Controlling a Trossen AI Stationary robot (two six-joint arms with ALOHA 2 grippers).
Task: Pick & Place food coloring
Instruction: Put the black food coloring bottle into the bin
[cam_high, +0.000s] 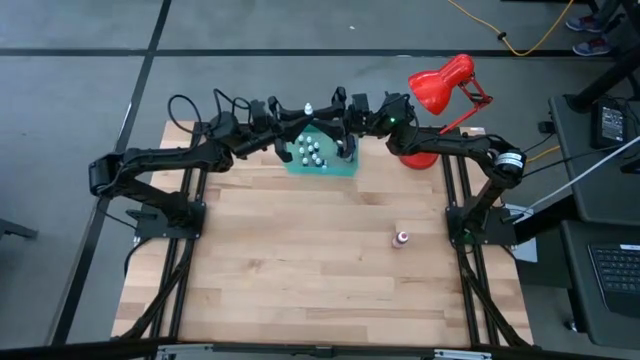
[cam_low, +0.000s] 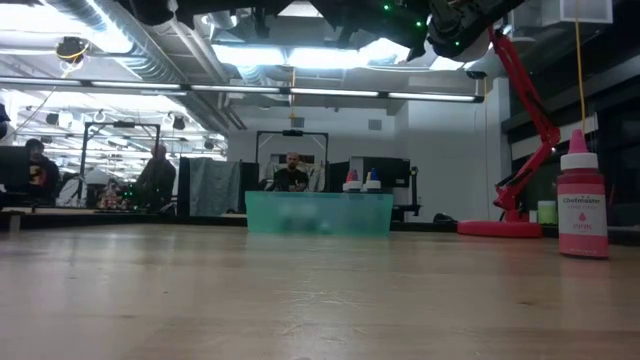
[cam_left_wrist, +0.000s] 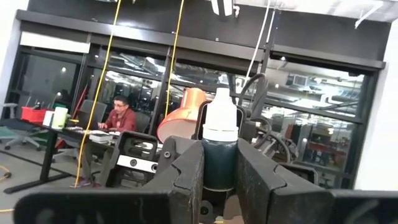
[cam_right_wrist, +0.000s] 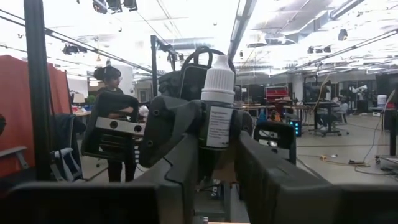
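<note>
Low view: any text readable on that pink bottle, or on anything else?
"Chefmaster": on the pink bottle standing alone on the table.
"PINK": lower on the same label.
Label on the bottle seen past the right gripper: print too small to read.

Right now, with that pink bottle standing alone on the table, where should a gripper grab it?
Grip the pink bottle by its straight-sided body, below the tapered cap, coming down from above, a finger on each side. It stands upright, bare table around it. The right gripper, by the green bin, is probably nearer; the left gripper holds a dark bottle.
</note>
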